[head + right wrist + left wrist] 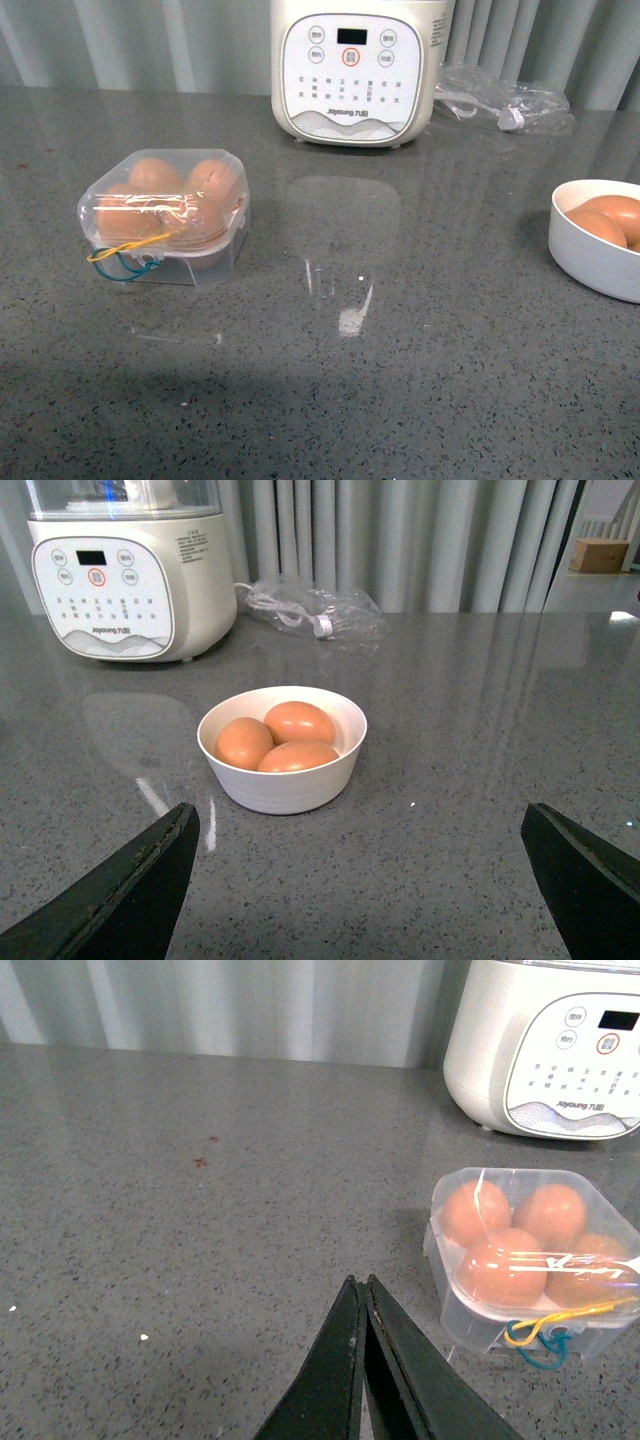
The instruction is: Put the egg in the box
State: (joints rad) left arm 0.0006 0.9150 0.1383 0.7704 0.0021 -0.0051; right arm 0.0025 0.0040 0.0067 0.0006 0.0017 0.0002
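Note:
The clear box (165, 215) stands on the grey counter at the left, its lid down over several brown eggs, with yellow and blue-green bands at its front. It also shows in the left wrist view (535, 1260). My left gripper (360, 1285) is shut and empty, a little apart from the box. My right gripper (360, 825) is open wide and empty, with a white bowl (282, 780) holding three brown eggs (298, 722) beyond it. The bowl also shows at the right edge of the front view (590, 250). Neither arm shows in the front view.
A white Joyoung cooker (358, 68) stands at the back middle. A clear plastic bag with a cable (505, 100) lies to its right. Grey curtains hang behind the counter.

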